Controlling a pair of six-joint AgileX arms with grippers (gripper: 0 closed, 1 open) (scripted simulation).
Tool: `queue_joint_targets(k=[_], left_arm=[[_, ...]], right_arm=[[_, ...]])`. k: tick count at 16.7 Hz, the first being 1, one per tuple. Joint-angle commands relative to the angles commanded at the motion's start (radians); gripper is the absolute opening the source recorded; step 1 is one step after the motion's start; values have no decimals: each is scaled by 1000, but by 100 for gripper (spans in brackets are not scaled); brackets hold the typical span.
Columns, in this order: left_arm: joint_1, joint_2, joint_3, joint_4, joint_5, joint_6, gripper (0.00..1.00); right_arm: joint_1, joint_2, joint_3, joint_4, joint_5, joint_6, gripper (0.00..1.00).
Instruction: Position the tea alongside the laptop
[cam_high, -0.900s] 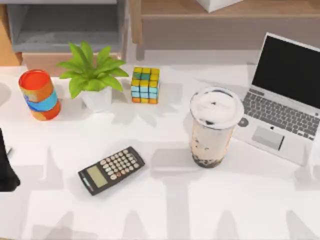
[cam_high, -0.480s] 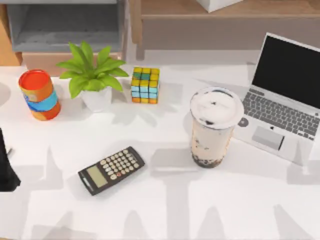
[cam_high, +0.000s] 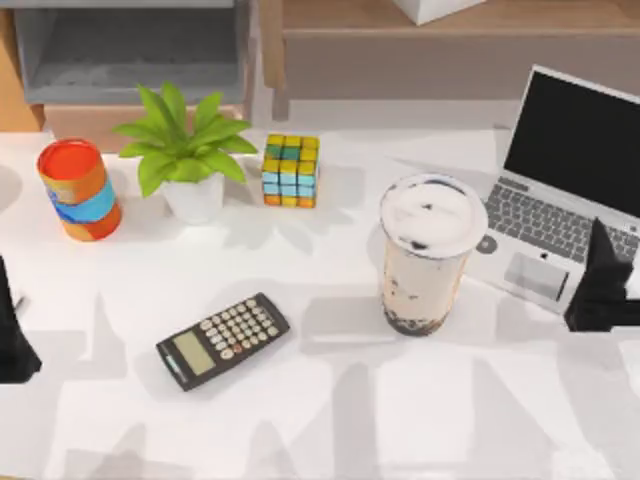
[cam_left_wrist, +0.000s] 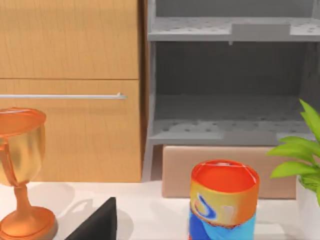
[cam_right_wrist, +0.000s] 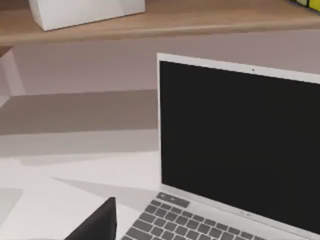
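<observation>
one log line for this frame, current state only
right gripper: over laptop front edge | left gripper: parked at table's left edge | tea: upright, ungrasped, left of laptop

A white tabletop (cam_high: 330, 420) is spreading across the scene, with soft grey shadows lying over it. Beyond its far edge, a grey open shelving unit (cam_left_wrist: 230, 80) is standing beside a light wooden cabinet with a slim metal handle (cam_left_wrist: 70, 75), and a pale wooden shelf (cam_right_wrist: 150, 22) is running along the grey back wall (cam_right_wrist: 80, 65).
</observation>
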Motion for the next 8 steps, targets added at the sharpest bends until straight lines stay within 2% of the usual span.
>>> queue_joint_targets(k=[8], left_arm=[[0,0,0,0,0,0,100]], right_arm=[[409,760,127,555,426,-8,100]])
